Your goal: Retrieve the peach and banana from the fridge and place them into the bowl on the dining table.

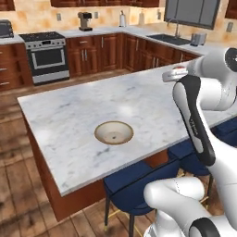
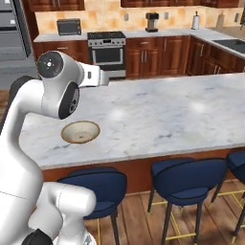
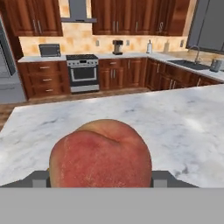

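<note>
Wood-cabinet kitchen all round, tan tiled wall behind, and in the middle the big marbled table with its reddish-brown base; blue stools tucked along its near edge; on the far wall a steel stove with a coffee maker on the counter beside it, a sink under the window at the right, and a slice of the grey fridge at the far left of the right base view. The bowl sits on the table close to the near edge, well in from the corners, brown rim, beige inside, nothing in it; the white arm rises beside it and reaches out over the table top. In the hand view the peach looms large, red with a yellow shoulder, wedged between the two dark fingertips; the tool stands wide apart and is clamped on the fruit, one fingertip at each flank; in the left base view the peach shows as a small reddish spot at the end of the arm, above the table's far side, well apart from the bowl.
</note>
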Robot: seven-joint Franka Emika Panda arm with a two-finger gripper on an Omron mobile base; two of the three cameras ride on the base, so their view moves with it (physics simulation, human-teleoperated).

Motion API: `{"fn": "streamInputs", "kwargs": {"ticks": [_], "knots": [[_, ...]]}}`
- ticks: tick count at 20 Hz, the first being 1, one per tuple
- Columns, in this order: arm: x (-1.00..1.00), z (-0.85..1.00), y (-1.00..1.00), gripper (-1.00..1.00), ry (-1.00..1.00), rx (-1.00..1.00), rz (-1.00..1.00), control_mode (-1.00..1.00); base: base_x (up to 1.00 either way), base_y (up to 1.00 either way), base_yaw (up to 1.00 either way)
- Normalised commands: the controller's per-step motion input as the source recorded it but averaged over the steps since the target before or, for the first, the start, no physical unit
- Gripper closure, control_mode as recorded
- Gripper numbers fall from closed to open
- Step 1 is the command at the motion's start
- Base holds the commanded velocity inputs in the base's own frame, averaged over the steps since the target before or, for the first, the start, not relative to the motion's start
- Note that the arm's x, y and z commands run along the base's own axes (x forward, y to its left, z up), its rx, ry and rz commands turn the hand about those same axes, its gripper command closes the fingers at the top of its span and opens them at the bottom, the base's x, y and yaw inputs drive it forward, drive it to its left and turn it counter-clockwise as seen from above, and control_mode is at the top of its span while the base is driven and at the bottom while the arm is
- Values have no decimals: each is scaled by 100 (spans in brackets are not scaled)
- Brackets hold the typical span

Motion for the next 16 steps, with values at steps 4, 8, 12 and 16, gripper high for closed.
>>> {"fn": "streamInputs", "kwargs": {"ticks": [4,8,12,16], "knots": [[0,0,0,100,0,0,0,100,100,0,40],[0,0,0,100,0,0,0,100,100,0,39],[0,0,0,100,0,0,0,100,88,0,31],[0,0,0,100,0,0,0,100,70,0,21]]}}
